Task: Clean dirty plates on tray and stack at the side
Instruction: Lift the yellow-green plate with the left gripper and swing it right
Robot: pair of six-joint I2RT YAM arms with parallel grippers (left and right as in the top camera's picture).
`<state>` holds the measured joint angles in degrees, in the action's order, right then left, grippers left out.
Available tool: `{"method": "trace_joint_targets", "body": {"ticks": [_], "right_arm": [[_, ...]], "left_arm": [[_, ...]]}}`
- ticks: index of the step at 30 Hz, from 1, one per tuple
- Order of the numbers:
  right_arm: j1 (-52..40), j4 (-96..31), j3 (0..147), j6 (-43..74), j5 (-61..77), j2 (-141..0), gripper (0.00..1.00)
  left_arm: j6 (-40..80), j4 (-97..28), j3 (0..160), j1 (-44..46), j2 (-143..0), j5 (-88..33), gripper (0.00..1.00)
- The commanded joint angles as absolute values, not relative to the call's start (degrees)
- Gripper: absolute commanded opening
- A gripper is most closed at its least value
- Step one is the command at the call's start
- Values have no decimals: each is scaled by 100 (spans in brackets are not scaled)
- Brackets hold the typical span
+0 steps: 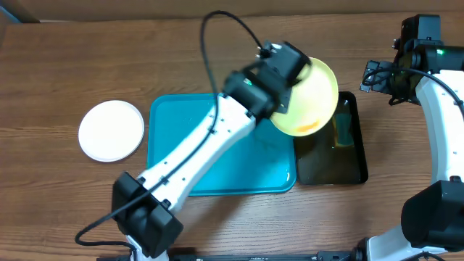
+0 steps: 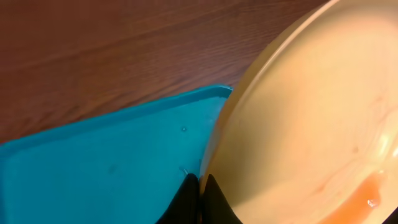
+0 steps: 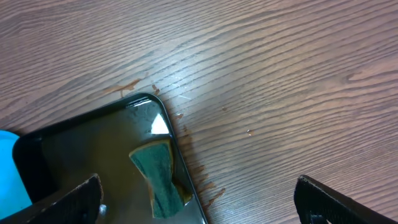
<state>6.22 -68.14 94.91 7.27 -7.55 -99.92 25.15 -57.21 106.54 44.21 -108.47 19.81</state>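
My left gripper is shut on the rim of a pale yellow-green plate and holds it tilted above the gap between the turquoise tray and the black tray. In the left wrist view the two black fingers pinch that plate's edge. An orange smear runs near its low side. A white plate lies flat on the table, left of the turquoise tray. My right gripper hovers open past the black tray's far right corner, holding nothing.
The black tray holds dark liquid and a green sponge near its right wall. Brown splashes mark the wood beside that tray. The turquoise tray's floor shows under the held plate.
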Motion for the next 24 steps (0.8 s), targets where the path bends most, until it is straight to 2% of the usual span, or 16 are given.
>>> {"method": "trace_joint_targets", "body": {"ticks": [1,15,24], "right_arm": [[602,-6779,9559,742,-808,-9935,100],[602,-6779,9559,742,-808,-9935,100],[602,-6779,9559,742,-808,-9935,100]], "left_arm": [[2368,-5714,10737,4906,-11000,3553,4],[1734,-5717,10737,6563,-12040,6895,4],[2016,-5712,10742,6753,-11996,6643,4]]}}
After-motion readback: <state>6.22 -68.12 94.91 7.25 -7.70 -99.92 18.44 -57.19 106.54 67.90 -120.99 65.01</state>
